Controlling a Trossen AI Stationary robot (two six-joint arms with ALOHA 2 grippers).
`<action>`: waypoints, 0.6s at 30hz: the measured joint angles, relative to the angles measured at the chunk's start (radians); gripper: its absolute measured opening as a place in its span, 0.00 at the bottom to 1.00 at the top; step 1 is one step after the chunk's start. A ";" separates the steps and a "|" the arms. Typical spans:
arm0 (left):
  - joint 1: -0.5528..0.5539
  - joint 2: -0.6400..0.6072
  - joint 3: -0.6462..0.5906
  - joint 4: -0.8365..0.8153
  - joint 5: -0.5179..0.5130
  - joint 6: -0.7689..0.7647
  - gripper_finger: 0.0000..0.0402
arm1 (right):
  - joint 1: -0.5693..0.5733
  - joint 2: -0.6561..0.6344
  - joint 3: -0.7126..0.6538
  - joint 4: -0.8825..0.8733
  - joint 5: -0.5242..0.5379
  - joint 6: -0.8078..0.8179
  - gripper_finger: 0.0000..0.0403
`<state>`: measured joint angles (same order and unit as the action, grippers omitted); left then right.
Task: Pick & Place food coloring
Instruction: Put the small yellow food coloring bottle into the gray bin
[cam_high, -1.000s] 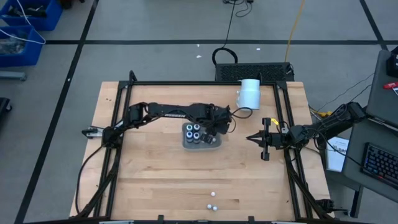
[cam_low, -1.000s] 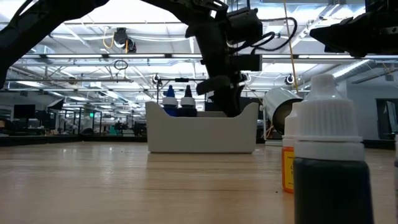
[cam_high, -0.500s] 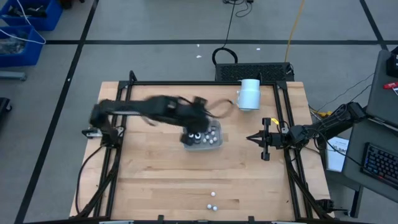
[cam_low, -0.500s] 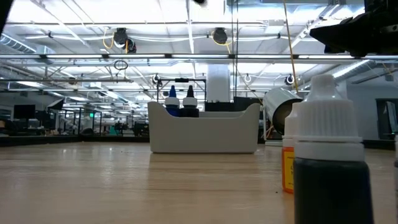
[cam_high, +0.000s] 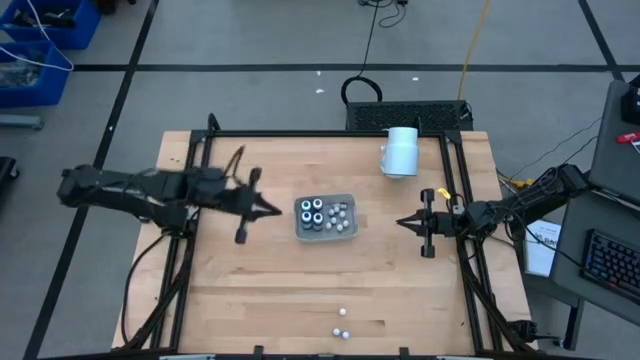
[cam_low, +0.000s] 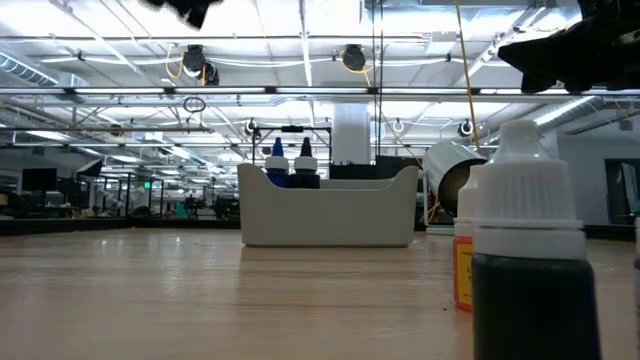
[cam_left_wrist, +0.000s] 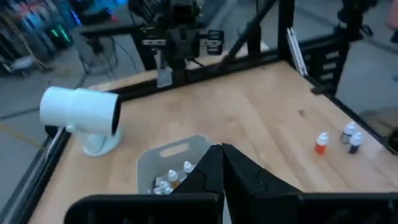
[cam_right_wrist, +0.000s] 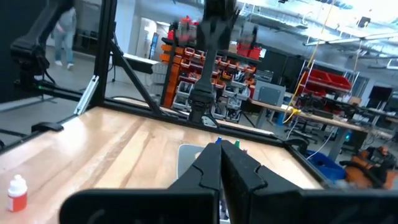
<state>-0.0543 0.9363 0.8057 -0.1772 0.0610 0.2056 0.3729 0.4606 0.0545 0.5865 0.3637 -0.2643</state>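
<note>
The left gripper (cam_high: 272, 211) is held level, fingers together, empty, just left of the tray (cam_high: 347, 229) holding food coloring (cam_high: 312, 212). The right gripper (cam_high: 402, 223), likewise closed, is parked right of it.

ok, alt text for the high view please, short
Overhead view of a wooden table: a grey tray at centre holds small food coloring bottles. The left gripper, shut and empty, points at it from the left; the right gripper, shut, waits opposite.
</note>
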 joint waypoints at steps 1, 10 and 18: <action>0.000 -0.045 -0.093 0.084 -0.002 -0.007 0.01 | 0.000 0.000 0.000 0.000 0.000 0.010 0.00; 0.015 -0.217 -0.645 0.729 -0.103 -0.087 0.01 | 0.000 0.048 0.000 -0.024 0.000 0.096 0.00; 0.015 -0.226 -0.796 0.917 -0.159 -0.111 0.01 | 0.000 0.117 0.000 -0.021 0.003 0.136 0.00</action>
<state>-0.0395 0.7105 0.0101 0.7401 -0.0980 0.0948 0.3729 0.5777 0.0544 0.5652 0.3668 -0.1281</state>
